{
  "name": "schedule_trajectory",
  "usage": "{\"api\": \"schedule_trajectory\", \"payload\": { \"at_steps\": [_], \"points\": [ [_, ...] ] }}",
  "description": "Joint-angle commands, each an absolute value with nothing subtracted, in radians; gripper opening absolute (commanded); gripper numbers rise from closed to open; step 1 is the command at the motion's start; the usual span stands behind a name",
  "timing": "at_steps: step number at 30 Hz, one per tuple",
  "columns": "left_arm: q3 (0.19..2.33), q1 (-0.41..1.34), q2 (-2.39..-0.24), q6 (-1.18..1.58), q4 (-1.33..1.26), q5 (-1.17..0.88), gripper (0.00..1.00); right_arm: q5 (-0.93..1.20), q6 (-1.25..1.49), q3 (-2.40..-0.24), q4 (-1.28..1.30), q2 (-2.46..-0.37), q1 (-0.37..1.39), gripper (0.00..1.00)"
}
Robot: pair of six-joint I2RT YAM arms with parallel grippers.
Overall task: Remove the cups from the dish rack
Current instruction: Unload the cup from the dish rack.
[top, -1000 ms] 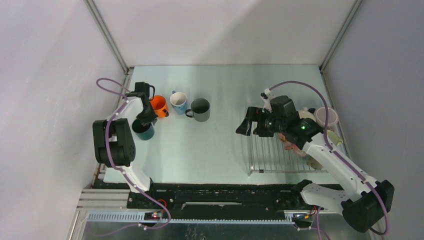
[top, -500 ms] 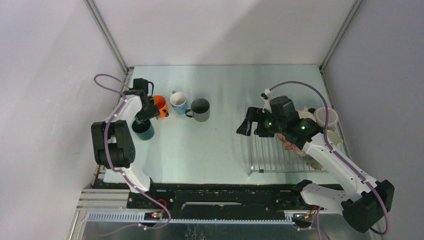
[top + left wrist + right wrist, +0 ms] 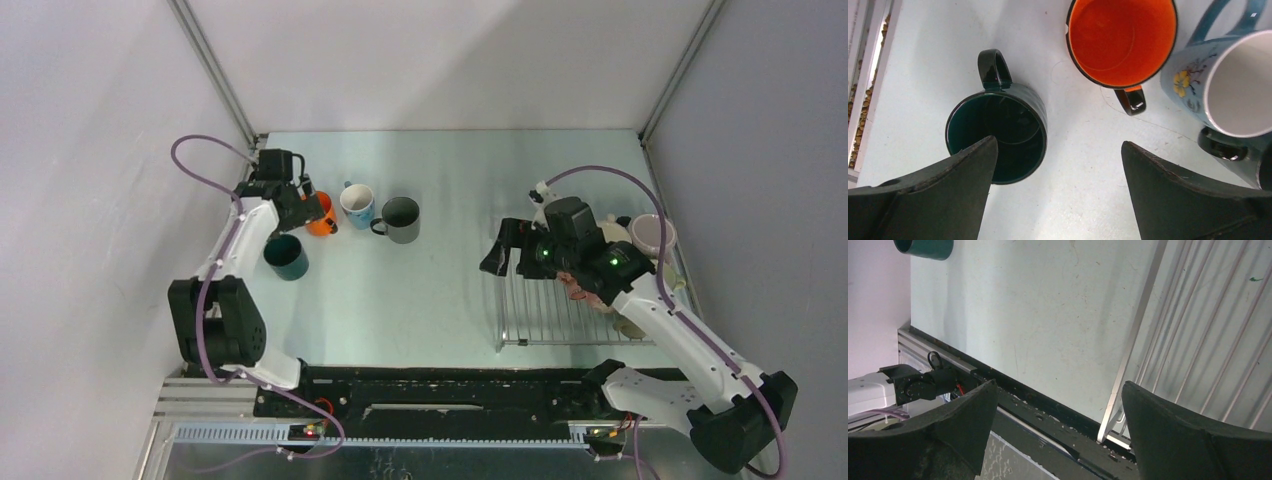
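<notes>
Four cups stand on the table at the left: a dark teal one (image 3: 286,257) (image 3: 998,135), an orange one (image 3: 322,214) (image 3: 1122,40), a blue flowered one (image 3: 357,205) (image 3: 1228,85) and a grey one (image 3: 400,219). My left gripper (image 3: 304,205) (image 3: 1059,144) hangs open above them, holding nothing, with the teal cup under its left finger. The dish rack (image 3: 560,305) (image 3: 1193,330) lies at the right. A lilac cup (image 3: 652,235), a beige cup (image 3: 612,231) and a pale green cup (image 3: 630,326) sit on its far side, partly behind my right arm. My right gripper (image 3: 503,250) (image 3: 1059,385) is open and empty over the rack's left edge.
The left wall rail (image 3: 250,160) runs close beside the left arm. The table's front edge and black base rail (image 3: 1048,405) lie below the right gripper. A pink thing (image 3: 580,287) shows under the right arm on the rack.
My left gripper opened, let go of the dark teal cup and lifted back toward the orange cup. The right gripper shifted slightly and stayed open.
</notes>
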State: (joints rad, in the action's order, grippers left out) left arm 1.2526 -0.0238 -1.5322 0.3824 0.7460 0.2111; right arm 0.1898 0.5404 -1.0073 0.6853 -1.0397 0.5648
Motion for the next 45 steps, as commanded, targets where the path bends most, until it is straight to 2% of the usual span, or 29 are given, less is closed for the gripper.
{"api": "schedule_trajectory", "payload": {
  "at_steps": [1, 8, 16, 24, 29, 45],
  "points": [
    [1.293, 0.023, -1.430, 0.361, 0.741, 0.254, 1.00, 0.130, 0.562, -1.048, 0.714, -1.000, 0.574, 1.00],
    [1.292, 0.155, -1.325, 0.354, 0.736, 0.273, 1.00, 0.033, 0.602, -1.048, 0.756, -0.961, 0.545, 1.00],
    [1.263, 0.383, -1.219, 0.339, 0.711, 0.192, 1.00, -0.144, 0.627, -1.048, 0.819, -0.975, 0.421, 1.00],
    [1.236, 0.579, -1.202, 0.335, 0.647, 0.089, 1.00, -0.289, 0.611, -1.189, 0.868, -1.091, 0.377, 1.00],
    [1.222, 0.623, -1.206, 0.331, 0.617, 0.045, 1.00, -0.377, 0.561, -1.273, 0.896, -1.176, 0.332, 1.00],
    [1.170, 0.626, -1.216, 0.316, 0.568, 0.008, 1.00, -0.321, 0.382, -1.302, 0.741, -1.423, 0.175, 1.00]
  ]
}}
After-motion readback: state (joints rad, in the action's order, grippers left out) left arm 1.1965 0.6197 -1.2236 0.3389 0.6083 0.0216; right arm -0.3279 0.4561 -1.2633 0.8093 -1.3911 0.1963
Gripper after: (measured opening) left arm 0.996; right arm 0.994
